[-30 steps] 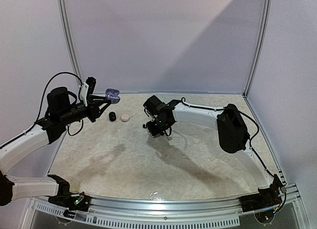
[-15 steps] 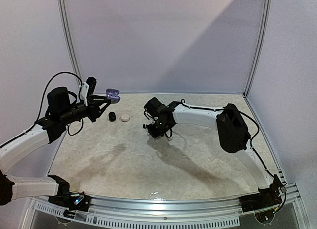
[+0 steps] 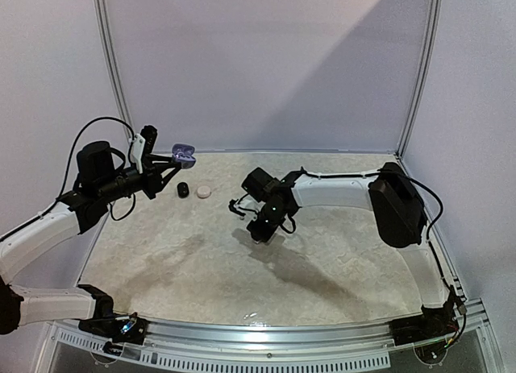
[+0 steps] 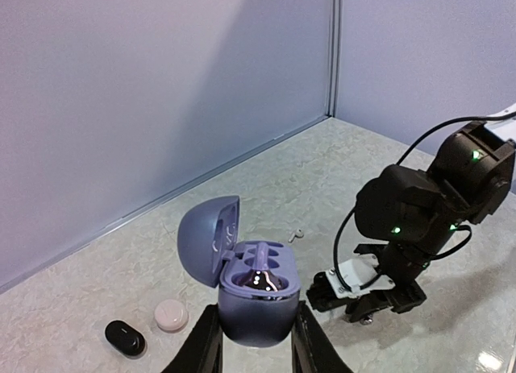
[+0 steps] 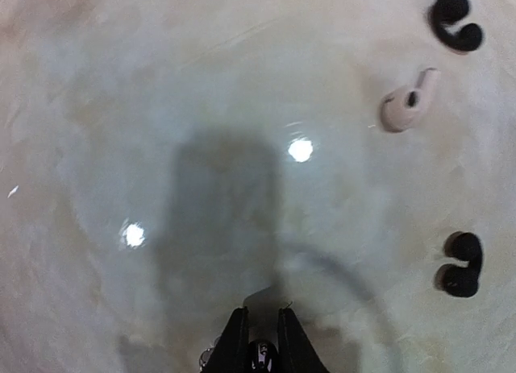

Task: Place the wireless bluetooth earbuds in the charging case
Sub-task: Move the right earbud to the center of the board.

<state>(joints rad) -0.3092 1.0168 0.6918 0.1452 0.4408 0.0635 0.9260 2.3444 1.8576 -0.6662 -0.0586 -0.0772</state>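
My left gripper [image 4: 251, 334] is shut on an open purple charging case [image 4: 256, 296] and holds it upright in the air, lid hinged back. One glossy dark earbud [image 4: 260, 279] sits in its near slot; the other slot looks empty. In the top view the case [image 3: 184, 154] is at the far left, held by the left gripper [image 3: 171, 161]. My right gripper [image 5: 261, 341] is shut on a small glossy black earbud [image 5: 262, 358] above the table; in the top view it [image 3: 264, 229] hangs mid-table. Loose on the table lie two black earbuds [image 5: 456, 23] [image 5: 460, 265] and a whitish one [image 5: 408, 100].
A small black closed case [image 3: 183, 189] and a round pinkish-white case [image 3: 204, 192] lie on the table below the left gripper; both show in the left wrist view [image 4: 125, 337] [image 4: 171, 315]. A tiny white earbud [image 4: 296, 235] lies behind the purple case. Walls close the back and sides.
My right gripper has moved toward the near right and its elbow has swung right. The left arm and the purple case have not moved.
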